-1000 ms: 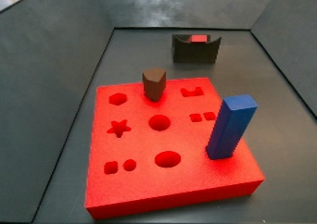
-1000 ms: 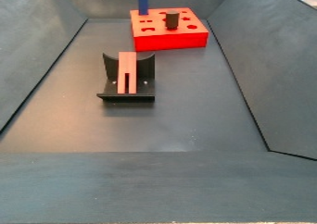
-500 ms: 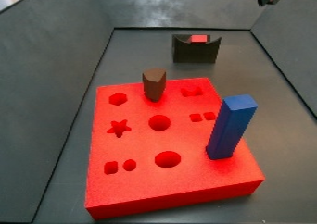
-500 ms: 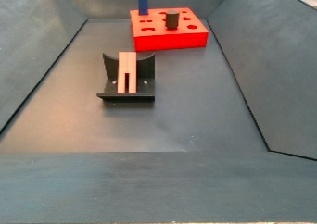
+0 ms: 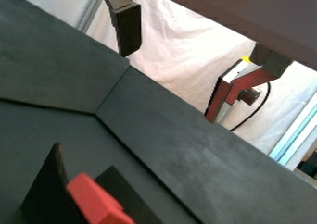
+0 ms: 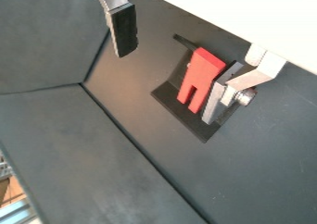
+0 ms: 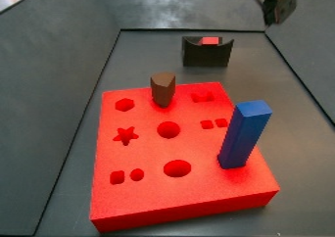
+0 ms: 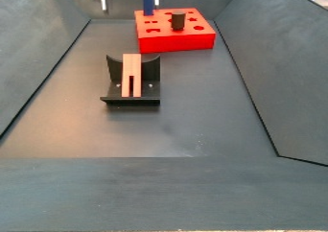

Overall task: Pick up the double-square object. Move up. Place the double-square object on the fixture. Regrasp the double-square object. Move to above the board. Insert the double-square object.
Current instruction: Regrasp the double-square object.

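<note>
Red double-square object (image 6: 198, 75) rests in the fixture (image 8: 130, 81). Gripper (image 6: 181, 56), jaws apart and empty, hangs high above; descend centred, square to the bar.

The double-square object (image 8: 132, 75) lies on the fixture (image 8: 130, 94), well apart from the board (image 7: 183, 177); the block (image 7: 244, 134) and peg (image 7: 163, 88) stand in the board. The gripper (image 6: 183, 56) hangs above the fixture, fingers apart.

Gripper (image 6: 173, 52) high above fixture (image 6: 186, 107); open floor around, nothing between
</note>
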Controlling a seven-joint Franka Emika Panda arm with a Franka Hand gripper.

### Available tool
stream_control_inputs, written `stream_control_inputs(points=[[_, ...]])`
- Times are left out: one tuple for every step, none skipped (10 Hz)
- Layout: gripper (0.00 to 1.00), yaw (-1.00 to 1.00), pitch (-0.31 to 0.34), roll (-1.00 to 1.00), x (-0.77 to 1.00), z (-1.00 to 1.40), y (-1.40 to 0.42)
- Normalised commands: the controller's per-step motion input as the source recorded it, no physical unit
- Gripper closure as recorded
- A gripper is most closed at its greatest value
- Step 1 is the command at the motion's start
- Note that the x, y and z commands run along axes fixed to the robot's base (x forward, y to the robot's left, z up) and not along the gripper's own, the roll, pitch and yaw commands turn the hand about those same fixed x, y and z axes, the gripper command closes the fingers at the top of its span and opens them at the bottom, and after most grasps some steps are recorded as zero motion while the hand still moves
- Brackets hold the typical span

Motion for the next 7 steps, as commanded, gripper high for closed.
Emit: stream_control_inputs(points=[[0.00,0.09,-0.068,0.08,0.06,-1.00,0.06],[0.00,0.06,-0.085,0.07,0.07,-1.00,0.06],[0.00,0.04,-0.090,0.07,0.08,-1.00,0.05],[0.00,0.02,-0.091,0.07,0.09,-1.00,0.05],[0.00,0.01,-0.079,0.07,0.09,-1.00,0.04],[0.00,-0.01,-0.067,0.07,0.10,-1.00,0.04],[0.00,-0.01,-0.055,0.07,0.10,-0.94,0.03]])
